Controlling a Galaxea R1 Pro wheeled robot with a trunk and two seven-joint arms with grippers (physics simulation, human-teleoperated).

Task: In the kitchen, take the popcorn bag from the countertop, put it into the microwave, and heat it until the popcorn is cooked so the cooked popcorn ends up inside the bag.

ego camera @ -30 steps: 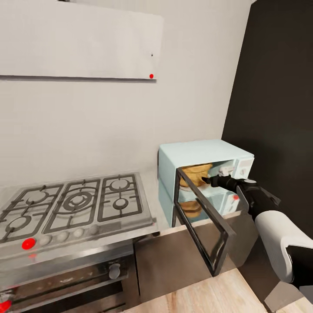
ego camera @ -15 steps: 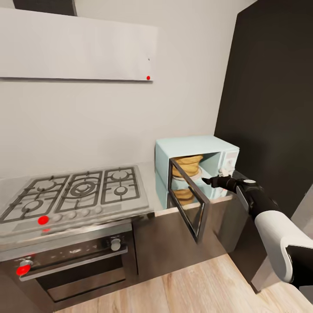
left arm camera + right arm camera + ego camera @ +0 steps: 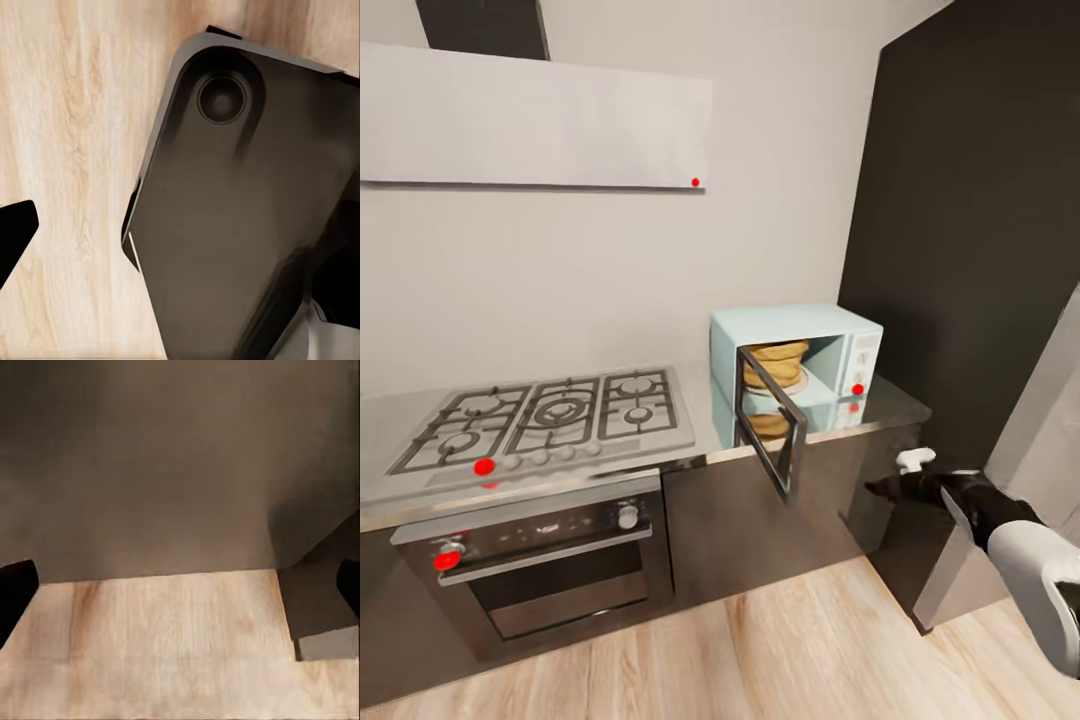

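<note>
Kitchen: pale grey wall, a tall dark panel (image 3: pixel 970 250) at the right, light wood floor (image 3: pixel 760 650) below.
Countertop (image 3: pixel 705 425): grey reflective worktop running over dark cabinets (image 3: pixel 760 520).
Gas hob (image 3: pixel 550 415): set in the worktop left of the microwave, grey grates, red marker at its front edge.
Oven (image 3: pixel 525 565): built in under the hob, dark door, red marker by its left knob.
Range hood (image 3: pixel 535 120): pale flat front above the hob, with a small red dot at its lower right corner.
Microwave (image 3: pixel 800 345): mint-blue box on the right end of the worktop, door swung open toward the room.
Popcorn bag (image 3: pixel 775 362): tan crumpled sack standing inside the microwave cavity.
Right gripper (image 3: pixel 895 480): held out in front of the dark cabinet below the worktop edge, well apart from the microwave; its wrist view shows dark fingertips (image 3: pixel 15 589) at opposite edges, spread wide, nothing between them.
Left gripper: its wrist view shows one dark fingertip (image 3: pixel 13 229) over the wood floor beside the robot's dark base (image 3: pixel 240 210); I cannot tell how far its fingers are spread.
</note>
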